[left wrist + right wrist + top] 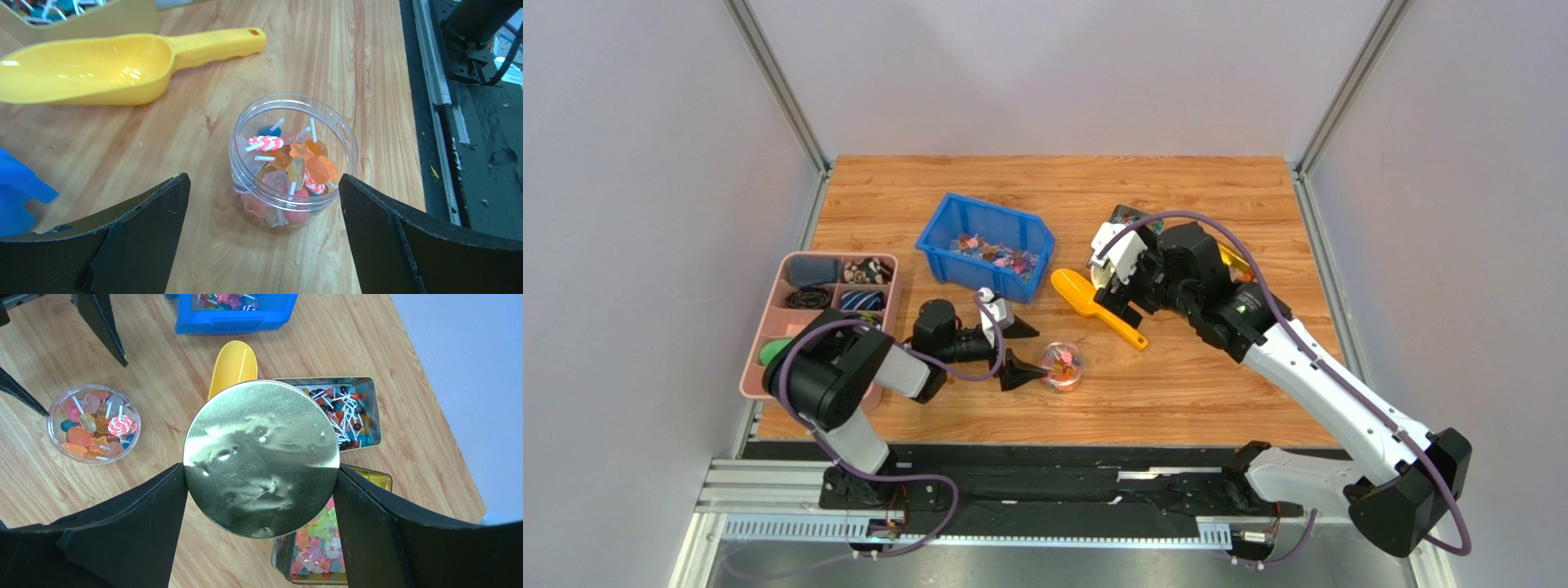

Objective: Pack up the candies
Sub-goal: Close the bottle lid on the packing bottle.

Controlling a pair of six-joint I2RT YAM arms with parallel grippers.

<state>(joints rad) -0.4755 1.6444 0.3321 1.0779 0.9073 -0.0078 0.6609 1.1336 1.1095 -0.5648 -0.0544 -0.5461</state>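
Note:
A clear round jar (293,160) holding several candies stands open on the wooden table, just ahead of and between the spread fingers of my left gripper (263,179), not touched. In the top view the jar (1060,364) sits right of the left gripper (1028,348). More candies (995,252) lie in a blue bin (946,227). My right gripper (261,468) is shut on a round shiny metal lid (262,458), held above the table behind the yellow scoop (1093,304). The jar (94,424) shows to the left below it.
The yellow scoop (92,67) lies empty beyond the jar. Two open tins sit under the right gripper, one with lollipops (344,413), one with star sweets (316,545). A pink compartment tray (768,355) with dark bands stands at the left edge.

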